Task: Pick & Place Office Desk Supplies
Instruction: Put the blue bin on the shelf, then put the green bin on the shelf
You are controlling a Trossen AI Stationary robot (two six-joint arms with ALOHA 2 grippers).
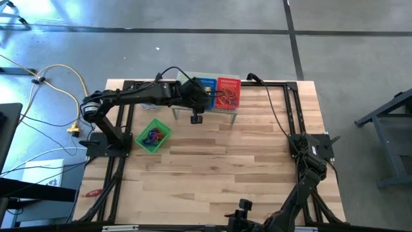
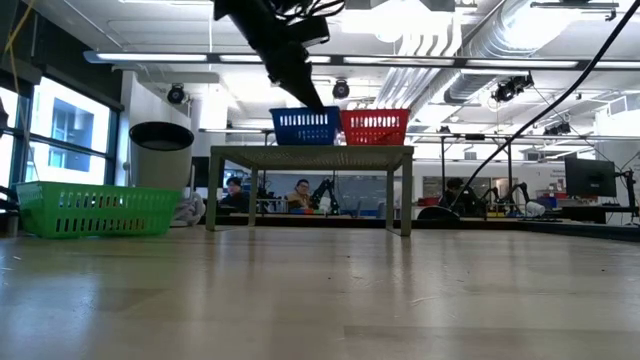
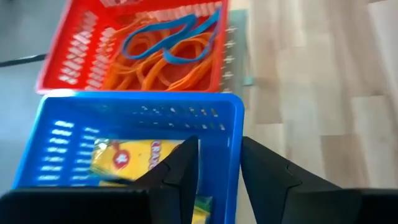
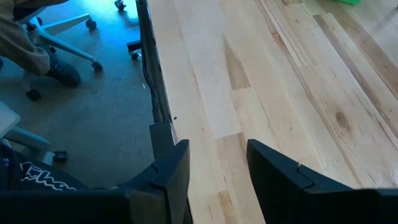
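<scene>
In the high view the left gripper (image 1: 196, 118) hangs in the upper middle of the frame, over the blue basket (image 1: 205, 86) and the red basket (image 1: 228, 93), which stand side by side on a small raised shelf (image 2: 310, 153). Its own wrist view shows its fingers (image 3: 180, 171) parted with nothing between them, just above the near wall of the blue basket. In this basket lie yellow packets (image 3: 127, 160); in the red one lies a tangle of orange bands (image 3: 155, 62) with a blue loop (image 3: 171, 38) on top. More supplies sit in the green basket (image 1: 153, 136) at the left of the table (the colours there are purple, blue and red). I judge the bands light, soft and stretchy, so they are best pinched where several strands cross; the packets seem stiffer and should be taken across the narrow side. The right gripper (image 4: 217, 171) waits at the bottom right of the high view, its fingers apart and empty.
</scene>
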